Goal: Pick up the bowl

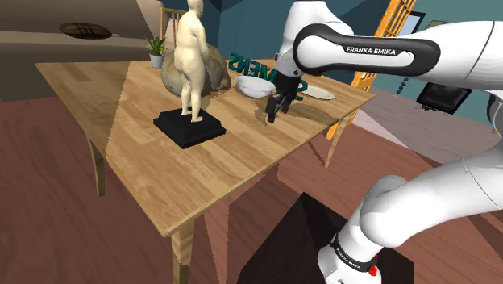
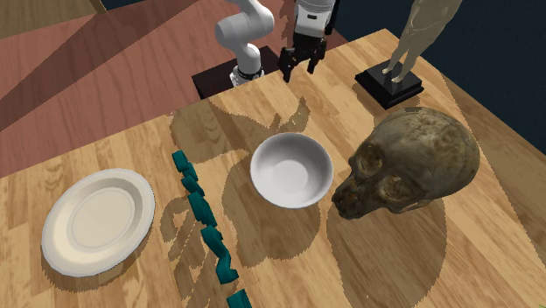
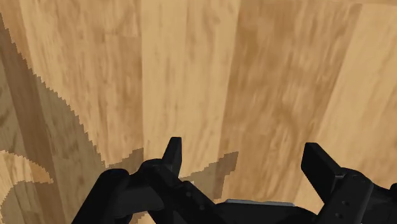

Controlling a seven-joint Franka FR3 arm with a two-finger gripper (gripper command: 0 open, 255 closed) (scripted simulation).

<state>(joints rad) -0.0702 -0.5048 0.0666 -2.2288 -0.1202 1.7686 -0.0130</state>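
Observation:
A white bowl (image 1: 253, 86) (image 2: 291, 169) stands upright on the wooden table (image 1: 161, 169) (image 2: 490, 227), between a skull and a white plate. My black gripper (image 1: 276, 112) (image 2: 300, 68) (image 3: 245, 153) hangs open over bare wood, short of the bowl on the stand's side. Nothing is between its fingers (image 3: 173, 153). In the wrist view wooden planks (image 3: 210, 76) and a shadow lie below the hand.
A brownish skull (image 1: 193, 71) (image 2: 409, 166) lies beside the bowl. A pale figurine on a black base (image 1: 190, 125) (image 2: 390, 83) stands nearer the table's front. A white plate (image 1: 318, 93) (image 2: 98, 220), teal letters (image 2: 206, 223) and a small potted plant (image 1: 156, 50) are also on the table.

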